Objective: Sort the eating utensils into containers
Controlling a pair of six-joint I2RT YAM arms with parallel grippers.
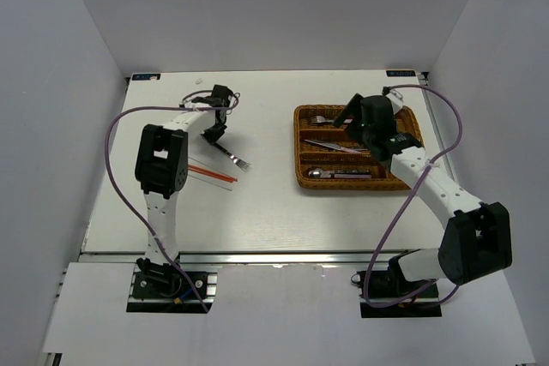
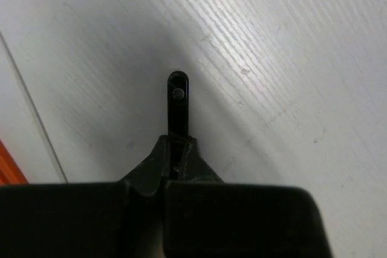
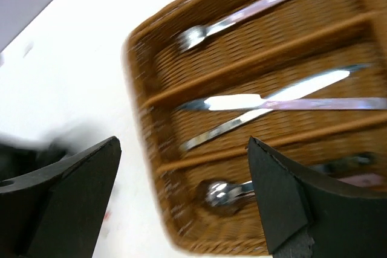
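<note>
My left gripper (image 1: pixel 214 133) is down on the table, shut on the dark handle of a fork (image 1: pixel 237 159) whose tines point toward the near right. In the left wrist view the handle's end (image 2: pixel 178 101) sticks out past the closed fingers (image 2: pixel 177 144). Red and white chopsticks (image 1: pixel 211 174) lie just in front of it; an orange tip (image 2: pixel 8 170) shows at the edge. My right gripper (image 1: pixel 352 117) hangs open and holding nothing over the brown wicker tray (image 1: pixel 302 179). The tray (image 3: pixel 140 83) holds a fork (image 3: pixel 199 31), two knives (image 3: pixel 266 101) and two spoons (image 3: pixel 221 194) in separate long sections.
White walls close in the table on the left, back and right. A violet cable loops from each arm. The tray sits right of centre, close to the right wall.
</note>
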